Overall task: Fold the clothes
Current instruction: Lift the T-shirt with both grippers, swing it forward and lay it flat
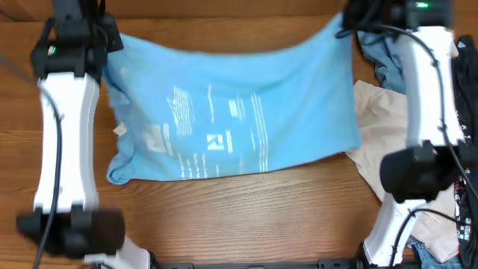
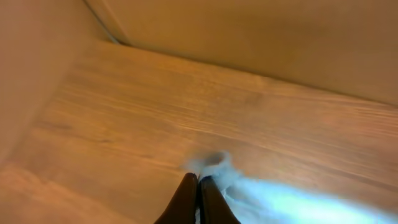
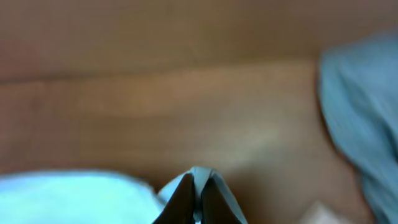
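The light sky-blue T-shirt with white lettering lies spread across the table, its far edge held up at both ends. My left gripper is shut on the shirt's far left corner; in the left wrist view the shut jaws pinch blue cloth. My right gripper is shut on the far right corner; in the right wrist view the jaws clamp a fold of blue cloth. The shirt's near edge rests on the wood.
A beige garment and a dusty-blue garment lie piled at the right, under my right arm. The dusty-blue one shows in the right wrist view. A wall edge runs behind the table's far side.
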You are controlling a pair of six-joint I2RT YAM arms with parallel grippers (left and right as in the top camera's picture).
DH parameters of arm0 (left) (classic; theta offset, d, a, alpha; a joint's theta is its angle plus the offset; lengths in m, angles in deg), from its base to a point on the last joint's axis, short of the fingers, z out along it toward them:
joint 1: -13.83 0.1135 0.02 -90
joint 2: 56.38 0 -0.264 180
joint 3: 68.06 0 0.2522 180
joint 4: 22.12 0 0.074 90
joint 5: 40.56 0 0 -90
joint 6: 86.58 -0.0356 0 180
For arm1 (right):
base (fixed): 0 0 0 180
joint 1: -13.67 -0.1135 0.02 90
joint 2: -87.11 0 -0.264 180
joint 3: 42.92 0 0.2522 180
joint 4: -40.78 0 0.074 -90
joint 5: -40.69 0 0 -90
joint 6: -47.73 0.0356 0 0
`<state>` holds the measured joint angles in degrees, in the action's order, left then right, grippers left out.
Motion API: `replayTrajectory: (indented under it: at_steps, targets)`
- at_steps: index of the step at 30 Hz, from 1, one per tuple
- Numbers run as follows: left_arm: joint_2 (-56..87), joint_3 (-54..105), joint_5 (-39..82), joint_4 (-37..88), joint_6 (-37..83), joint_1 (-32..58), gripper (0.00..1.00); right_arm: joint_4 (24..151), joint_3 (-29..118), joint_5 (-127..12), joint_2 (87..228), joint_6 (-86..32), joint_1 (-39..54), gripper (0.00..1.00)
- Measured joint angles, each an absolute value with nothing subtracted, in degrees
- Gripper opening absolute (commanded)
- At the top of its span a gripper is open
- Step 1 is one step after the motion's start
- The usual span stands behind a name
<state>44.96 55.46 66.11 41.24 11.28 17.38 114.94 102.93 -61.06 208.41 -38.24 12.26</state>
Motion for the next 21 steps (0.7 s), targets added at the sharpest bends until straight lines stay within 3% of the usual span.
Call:
replayTrajectory:
  at_steps: [5, 13, 21]
  targets:
    - [53.2, 69.7, 63.4, 40.5, 10.7, 22.3, 0.04, 107.9, 107.6, -60.5, 209.1, -34.4, 9.0, 0.04]
    - [47.8, 94.1, 55.3, 45.6, 10.7, 29.1, 0.04, 120.0, 122.0, -54.6, 204.0, -33.0, 9.7, 0.04]
    - [46.3, 94.7, 46.5, 68.7, 9.1, 26.7, 0.04, 133.8, 120.3, -49.7, 202.7, -34.4, 9.9, 0.04]
